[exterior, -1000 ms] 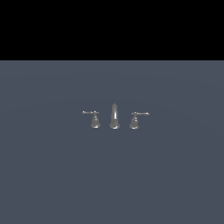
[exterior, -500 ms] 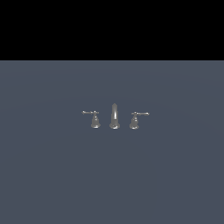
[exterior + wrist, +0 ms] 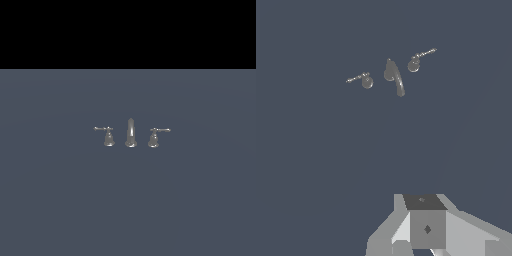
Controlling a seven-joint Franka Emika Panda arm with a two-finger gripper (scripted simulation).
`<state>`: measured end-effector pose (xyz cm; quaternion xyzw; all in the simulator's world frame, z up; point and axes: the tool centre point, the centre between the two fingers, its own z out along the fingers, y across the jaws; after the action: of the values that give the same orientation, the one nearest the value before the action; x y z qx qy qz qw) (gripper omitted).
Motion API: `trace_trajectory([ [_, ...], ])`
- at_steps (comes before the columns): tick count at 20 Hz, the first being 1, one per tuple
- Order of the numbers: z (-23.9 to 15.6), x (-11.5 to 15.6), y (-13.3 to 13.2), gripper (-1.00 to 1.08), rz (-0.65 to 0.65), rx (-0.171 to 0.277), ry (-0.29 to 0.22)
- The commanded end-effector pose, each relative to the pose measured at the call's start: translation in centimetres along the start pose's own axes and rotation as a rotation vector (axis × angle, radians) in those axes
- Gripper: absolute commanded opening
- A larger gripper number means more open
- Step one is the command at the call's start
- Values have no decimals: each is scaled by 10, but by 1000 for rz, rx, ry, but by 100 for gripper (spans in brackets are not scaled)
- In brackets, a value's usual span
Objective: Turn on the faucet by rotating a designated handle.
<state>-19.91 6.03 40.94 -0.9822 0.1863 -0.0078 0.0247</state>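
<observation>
Handle (image 3: 107,135) lever lies level, pointing toward the exterior view's left, away from the spout (image 3: 130,133); fingers' state cannot be told.

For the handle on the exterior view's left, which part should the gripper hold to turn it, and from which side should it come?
Probably grip the thin lever arm of the handle, near its free tip, coming from above. The lever lies about level and points away from the spout, so the tip gives the most leverage and open space around it. The bell base is rounded and likely to slip. The gripper is far off; its fingers cannot be seen in the exterior view.
</observation>
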Motion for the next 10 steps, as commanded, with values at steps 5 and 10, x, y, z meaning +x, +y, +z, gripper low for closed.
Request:
trace_trajectory([
  [5,38,13,-29,-100,137,-3,2],
  [10,66,26,-49,-100,240,-5,3],
])
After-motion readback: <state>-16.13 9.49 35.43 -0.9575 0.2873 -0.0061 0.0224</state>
